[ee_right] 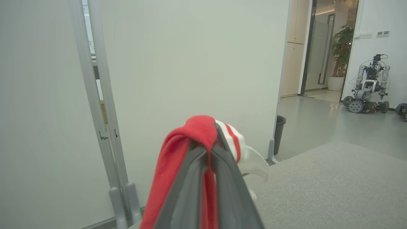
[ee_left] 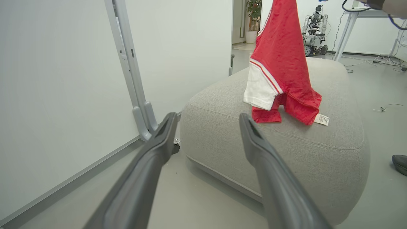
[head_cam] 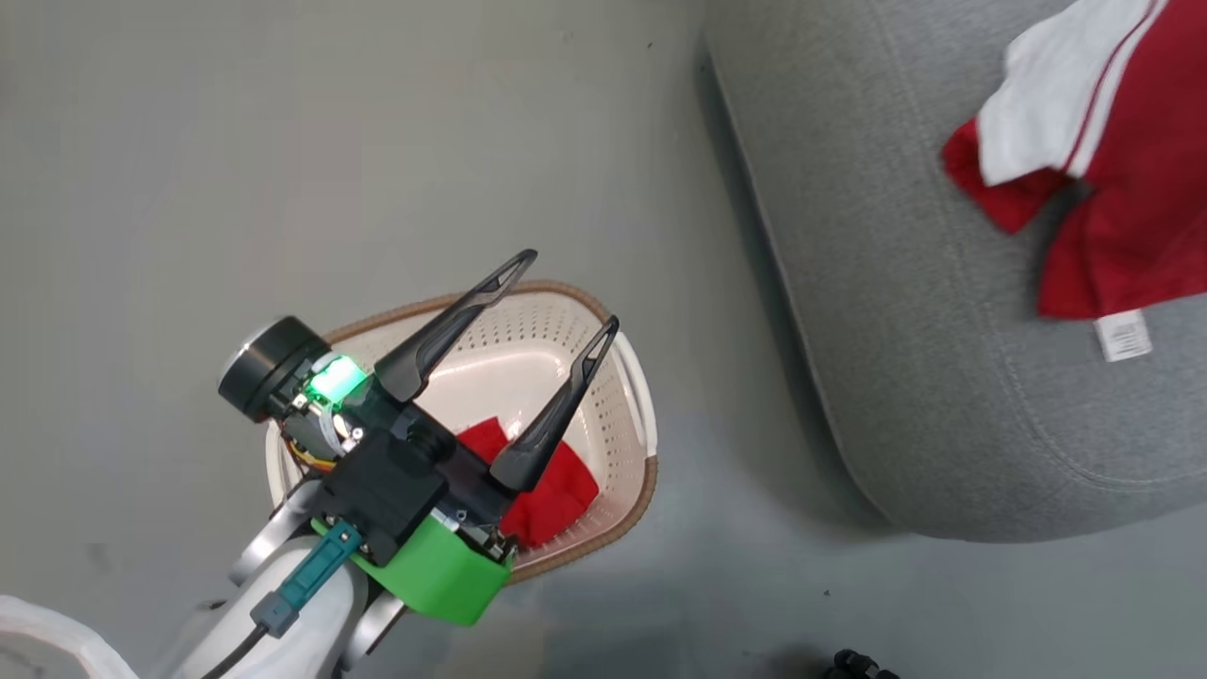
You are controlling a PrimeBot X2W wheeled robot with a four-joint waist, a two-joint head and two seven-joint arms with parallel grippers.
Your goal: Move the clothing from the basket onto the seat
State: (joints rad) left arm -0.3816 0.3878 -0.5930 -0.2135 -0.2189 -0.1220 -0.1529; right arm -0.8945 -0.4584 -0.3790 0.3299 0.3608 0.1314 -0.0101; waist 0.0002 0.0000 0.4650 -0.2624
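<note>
The grey seat (head_cam: 943, 377) takes up the right side of the head view, standing on a pale grey floor (head_cam: 283, 141) near a white partition panel (ee_left: 63, 79). The oval basket (head_cam: 618, 434) sits on the floor to the left of the seat, apart from it. The red shirt (ee_left: 283, 63) with white panels hangs from above over the seat, and its lower hem and white sleeve rest on the cushion top. The red shorts (head_cam: 566, 490) lie crumpled in the bottom of the basket. The left gripper (head_cam: 570, 289) hovers above the basket with its two dark fingers spread wide and nothing between them. In the right wrist view, the right gripper (ee_right: 210, 143) has its jaws pressed together on a fold of the shirt's red and white striped fabric, which drapes over the fingertips. A white care label (head_cam: 1122, 335) lies on the seat at the shirt's hem. Another wheeled robot (ee_right: 369, 86) stands far off by a doorway.
</note>
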